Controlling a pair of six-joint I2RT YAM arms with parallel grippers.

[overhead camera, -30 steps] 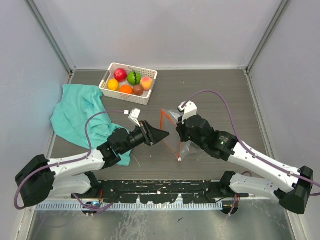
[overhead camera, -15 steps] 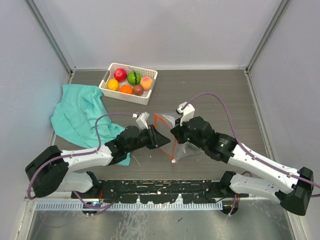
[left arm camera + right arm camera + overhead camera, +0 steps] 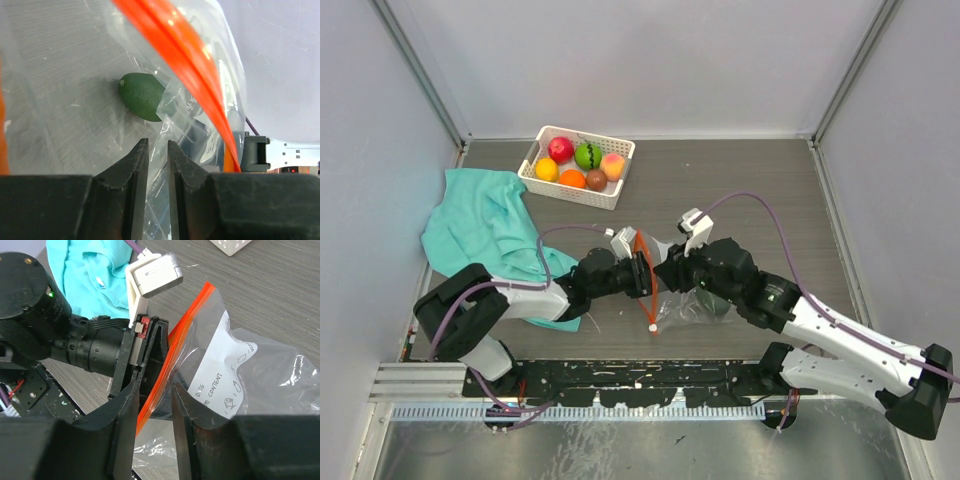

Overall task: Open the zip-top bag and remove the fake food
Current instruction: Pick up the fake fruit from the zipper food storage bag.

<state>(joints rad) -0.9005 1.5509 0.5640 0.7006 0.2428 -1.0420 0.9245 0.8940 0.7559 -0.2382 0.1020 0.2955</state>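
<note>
Fingers of my left gripper (image 3: 158, 145) stand a narrow slit apart, clamped on nothing I can make out. Clear film of the zip-top bag (image 3: 280, 375) shows through the slit. That wrist looks into the bag's mouth. The green fruit (image 3: 142, 96) lies inside the bag at 11 o'clock from my fingertips, near but not touching.

My right gripper (image 3: 156, 386) faces the left one with its jaws parted. The bag's orange zipper strip (image 3: 185, 335) slants through that gap; whether it touches a pad I cannot tell.

From above, the bag's body spreads on the table (image 3: 770, 190) at 4 o'clock from both grippers. The white basket (image 3: 532, 155) with the other fruits (image 3: 587, 155) sits well apart at 11 o'clock. The teal cloth (image 3: 475, 225) lies at 9 o'clock.
</note>
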